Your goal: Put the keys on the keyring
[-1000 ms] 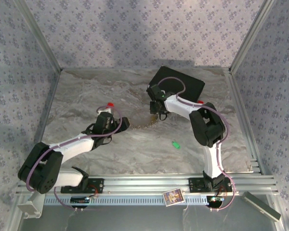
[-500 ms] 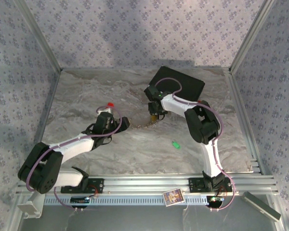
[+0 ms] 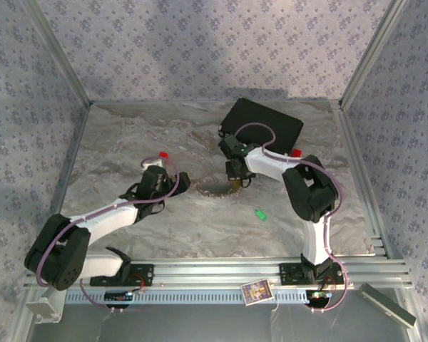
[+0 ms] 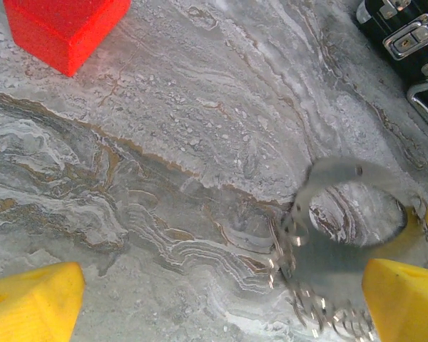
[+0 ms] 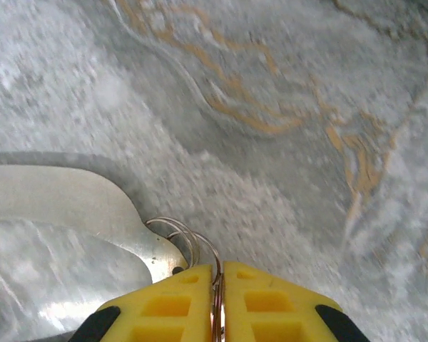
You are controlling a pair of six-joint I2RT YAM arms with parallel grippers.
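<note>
The keyring point(image 3: 212, 190) is a silvery loop lying mid-table between the two arms. In the right wrist view my right gripper point(image 5: 219, 285) is shut on its thin wire rings point(image 5: 189, 239), beside a flat silver metal piece point(image 5: 71, 206). From above, the right gripper point(image 3: 235, 182) sits at the loop's right end. My left gripper point(image 3: 180, 182) stands open just left of the loop. In the left wrist view the keyring point(image 4: 342, 221) is blurred beside the right fingertip point(image 4: 406, 299), with nothing between the fingers. A green key point(image 3: 259, 213) lies apart, nearer the right arm.
A black case point(image 3: 264, 121) lies at the back behind the right gripper, its latches point(image 4: 406, 35) in the left wrist view. One red block point(image 3: 164, 154) sits by the left gripper, seen also as a red block point(image 4: 64, 28) from its wrist. Another red block point(image 3: 296, 152) is by the right arm.
The right gripper has shut on the keyring's rings and moved slightly nearer and right, moving the loop with it. The left arm has stayed put, open.
</note>
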